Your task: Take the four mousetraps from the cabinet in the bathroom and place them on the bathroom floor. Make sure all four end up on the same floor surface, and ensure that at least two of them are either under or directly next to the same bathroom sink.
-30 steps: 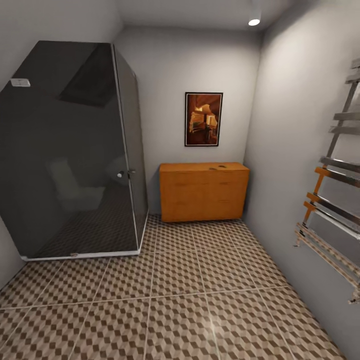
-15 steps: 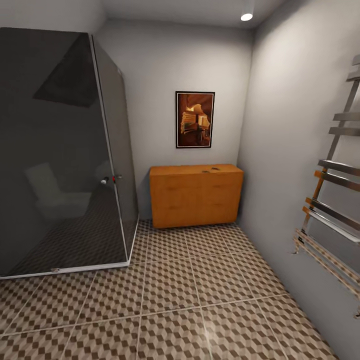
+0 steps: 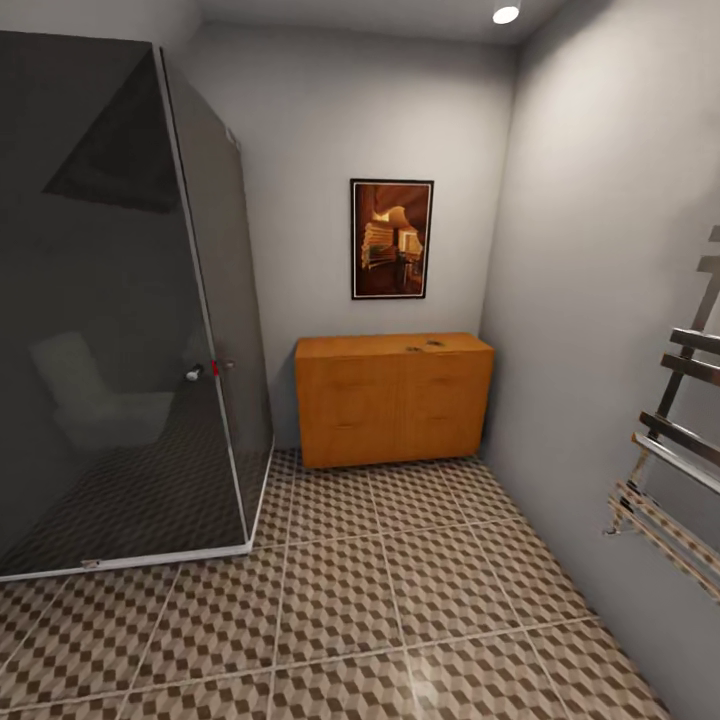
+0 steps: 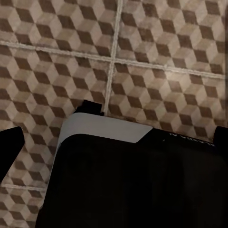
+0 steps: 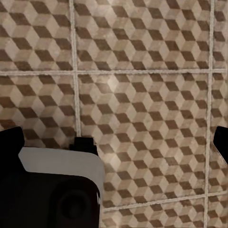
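Pincer fingertips of both arms show only as dark corners over the floor [image 4: 142, 42], wide apart, so both look open and empty. Left of the cabinet [image 3: 393, 400] stands a dark glass shower [image 3: 120, 320]; small mousetraps [image 3: 430, 346] lie on the cabinet's top; a towel rail [image 3: 670, 470] hangs to its right.

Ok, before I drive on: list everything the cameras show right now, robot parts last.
cabinet: one, orange-brown wood, against the far wall.
small things on the cabinet top: a couple, dark, too small to identify.
picture: one, dark frame with an orange-brown image, on the wall above the cabinet.
shower cubicle: one, dark glass, on the left side of the room.
towel rail: one, metal bars, on the right-hand wall.
ceiling light: one, white, lit.
floor: brown, beige and white cube-pattern tiles with pale grout.
left hand: dark fingertips spread at the frame edges, over the floor.
right hand: the same, over the floor.
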You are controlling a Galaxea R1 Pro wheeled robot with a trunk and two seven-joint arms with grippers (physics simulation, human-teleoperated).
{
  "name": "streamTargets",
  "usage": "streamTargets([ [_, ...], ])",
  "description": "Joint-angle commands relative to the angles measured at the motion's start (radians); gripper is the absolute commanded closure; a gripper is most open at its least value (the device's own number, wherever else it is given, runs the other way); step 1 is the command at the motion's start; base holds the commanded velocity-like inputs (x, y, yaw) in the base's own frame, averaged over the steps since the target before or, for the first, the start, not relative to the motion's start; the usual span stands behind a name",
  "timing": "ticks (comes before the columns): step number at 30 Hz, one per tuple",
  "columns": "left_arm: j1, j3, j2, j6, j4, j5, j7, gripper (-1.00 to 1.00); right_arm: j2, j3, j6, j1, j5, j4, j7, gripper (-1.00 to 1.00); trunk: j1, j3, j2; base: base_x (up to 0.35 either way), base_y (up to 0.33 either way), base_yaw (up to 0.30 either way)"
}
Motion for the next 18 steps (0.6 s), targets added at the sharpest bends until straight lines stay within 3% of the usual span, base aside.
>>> streamTargets([
  [1, -0.001, -0.009, 0.000, -0.003, 0.000, 0.008, 0.003, -1.00, 0.000, 0.005, -0.003, -0.001, 0.009, 0.003, -0.007, -1.00, 0.001, -0.001, -0.001, 0.324, 0.000, 0.000],
  [12, -0.001, -0.009, 0.000, -0.006, 0.000, 0.008, 0.003, -1.00, 0.000, 0.005, -0.010, -0.001, 0.009, 0.003, -0.007, -1.00, 0.001, -0.001, -0.001, 0.324, 0.000, -0.003],
  [18, -0.001, -0.009, 0.000, -0.006, 0.000, 0.008, 0.003, -1.00, 0.001, 0.005, -0.010, -0.001, 0.009, 0.003, -0.007, -1.00, 0.001, -0.001, -0.001, 0.323, 0.000, -0.131],
])
